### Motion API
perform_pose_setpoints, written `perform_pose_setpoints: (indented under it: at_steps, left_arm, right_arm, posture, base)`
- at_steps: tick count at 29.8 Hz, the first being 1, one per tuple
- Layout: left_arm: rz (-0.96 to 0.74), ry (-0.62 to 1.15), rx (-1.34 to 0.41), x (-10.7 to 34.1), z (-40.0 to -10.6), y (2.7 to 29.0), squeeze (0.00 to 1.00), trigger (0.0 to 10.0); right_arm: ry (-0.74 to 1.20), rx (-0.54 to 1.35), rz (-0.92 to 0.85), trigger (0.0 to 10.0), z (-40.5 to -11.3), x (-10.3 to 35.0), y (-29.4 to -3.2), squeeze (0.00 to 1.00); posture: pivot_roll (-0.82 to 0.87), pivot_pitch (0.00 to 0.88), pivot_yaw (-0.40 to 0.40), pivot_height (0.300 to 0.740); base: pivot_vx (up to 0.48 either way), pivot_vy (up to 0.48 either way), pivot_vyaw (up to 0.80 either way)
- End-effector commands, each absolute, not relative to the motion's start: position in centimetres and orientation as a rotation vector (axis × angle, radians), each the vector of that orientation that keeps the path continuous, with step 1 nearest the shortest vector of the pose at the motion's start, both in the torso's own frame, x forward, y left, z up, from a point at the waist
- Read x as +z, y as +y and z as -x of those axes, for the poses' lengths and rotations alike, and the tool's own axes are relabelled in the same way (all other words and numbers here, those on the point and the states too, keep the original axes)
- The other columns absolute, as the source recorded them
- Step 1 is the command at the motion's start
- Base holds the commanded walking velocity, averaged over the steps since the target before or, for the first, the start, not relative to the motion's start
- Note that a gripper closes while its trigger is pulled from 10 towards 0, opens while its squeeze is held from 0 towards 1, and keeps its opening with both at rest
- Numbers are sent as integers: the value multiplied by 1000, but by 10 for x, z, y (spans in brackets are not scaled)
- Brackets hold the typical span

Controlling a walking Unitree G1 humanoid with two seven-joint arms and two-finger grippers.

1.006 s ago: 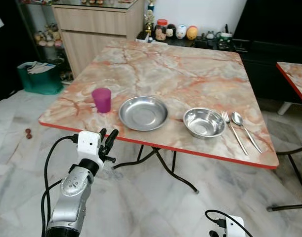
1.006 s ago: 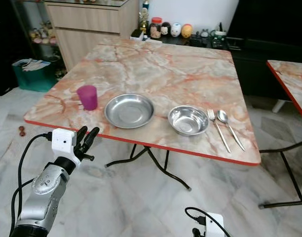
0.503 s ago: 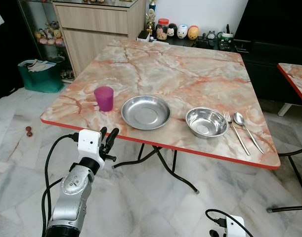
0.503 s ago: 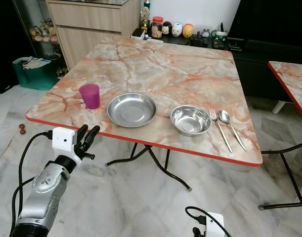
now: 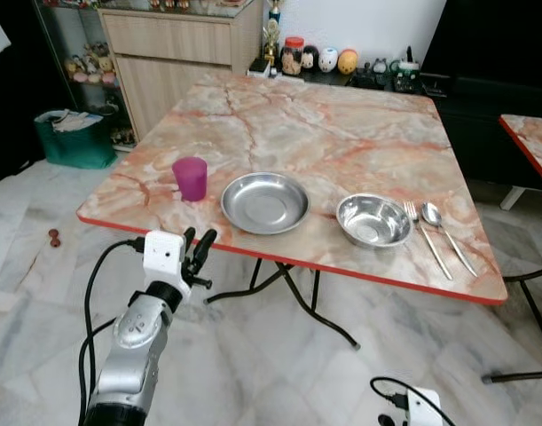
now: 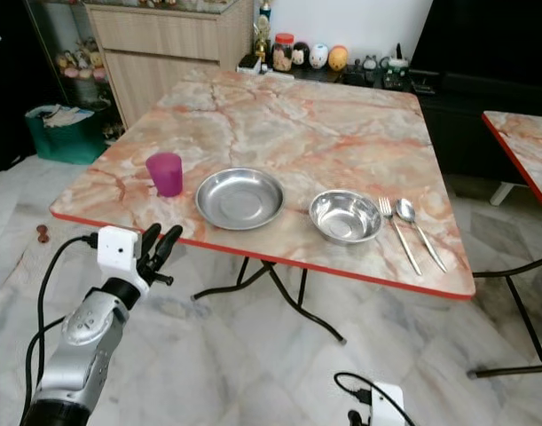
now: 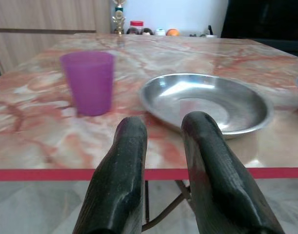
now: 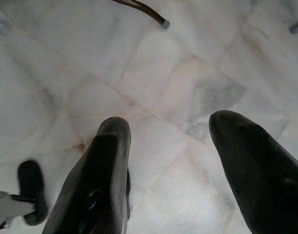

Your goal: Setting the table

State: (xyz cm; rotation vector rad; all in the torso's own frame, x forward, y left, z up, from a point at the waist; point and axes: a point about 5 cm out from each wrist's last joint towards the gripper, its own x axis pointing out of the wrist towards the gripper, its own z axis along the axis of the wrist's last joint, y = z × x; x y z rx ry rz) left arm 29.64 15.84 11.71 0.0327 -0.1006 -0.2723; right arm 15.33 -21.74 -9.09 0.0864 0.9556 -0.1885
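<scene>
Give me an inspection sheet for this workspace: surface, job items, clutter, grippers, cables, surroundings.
Surface: marble-pattern table with red edge, level.
Job's things: purple plastic cup, shallow steel plate, steel bowl, steel fork and steel spoon, in a row near the front edge.
Clutter: nothing seen on the table.
Grippers: left gripper raised before the table edge, fingers slightly apart, empty; right gripper open, pointing at the floor.
Cables: black cable looping off the left arm.
Surroundings: wooden cabinet, green bag.

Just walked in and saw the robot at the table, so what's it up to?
It is setting the table, nothing held yet. The left gripper hovers, slightly open, just short of the table's near edge, facing the purple cup and plate. A bowl, fork and spoon lie alongside. The right gripper hangs open over the floor.
</scene>
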Motion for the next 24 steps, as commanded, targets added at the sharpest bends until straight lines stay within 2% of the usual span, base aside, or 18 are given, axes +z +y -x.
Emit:
perform_pose_setpoints:
  at_steps: [1,3,24]
  left_arm:
    - [-36,-89,-268,116,-297,161,0,10000]
    - [-38,-91,-269,117,-298,161,0,10000]
    - [-14,-129,-338,126,-296,141,0,10000]
  right_arm:
    - [942,-185,-94,10000,-156,-90,-215,0]
    - [942,-183,-94,10000,-156,-90,-215,0]
    - [939,-180,-99,10000,-156,-90,-213,0]
  posture:
    - [110,0,-64,740]
    - [110,0,-64,740]
    - [117,0,-57,740]
  base:
    - [0,446,0]
    - [0,396,0]
    - [0,0,0]
